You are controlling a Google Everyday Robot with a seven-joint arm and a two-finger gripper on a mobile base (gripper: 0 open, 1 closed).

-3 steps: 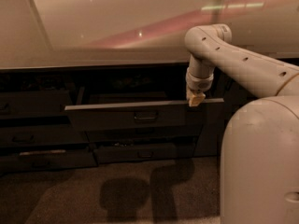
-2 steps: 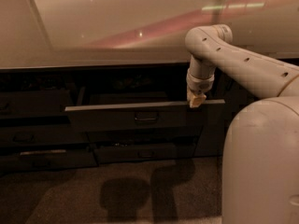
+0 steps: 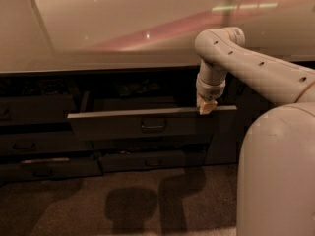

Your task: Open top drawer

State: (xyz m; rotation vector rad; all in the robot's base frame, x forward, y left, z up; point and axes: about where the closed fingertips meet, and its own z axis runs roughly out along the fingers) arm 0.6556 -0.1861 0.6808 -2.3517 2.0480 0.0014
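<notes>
Tool (image 3: pixel 206 107) at upper edge of top drawer (image 3: pixel 113 126) — partly open.

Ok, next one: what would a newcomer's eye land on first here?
The pale robot arm reaching in from the right, its gripper down at the upper edge of the top drawer, near that front's right end. Next, the drawer itself: a wide dark front pulled partway out at centre, under the glossy pale countertop.
</notes>
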